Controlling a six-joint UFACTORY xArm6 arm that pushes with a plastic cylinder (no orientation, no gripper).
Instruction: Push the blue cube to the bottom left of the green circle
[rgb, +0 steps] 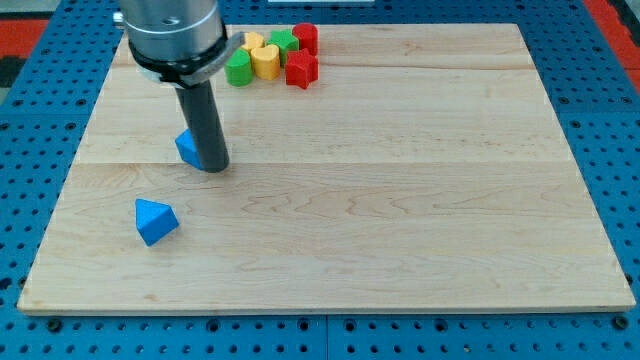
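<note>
Pale wooden board (400, 200) with faint grain; blue pegboard (610, 120) around it. Two blue blocks (155, 220) (187, 146); green (238, 68), yellow (265, 60) and red (301, 69) blocks, perhaps two of each colour. Dark rod (205, 120).

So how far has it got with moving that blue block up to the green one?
Nothing looks finished yet. In hand: my tip sits against the blue cube, on its right side, mid-board at the view's left. Left to do: the cube is well below and left of the green circle in the cluster at the view's top.
</note>
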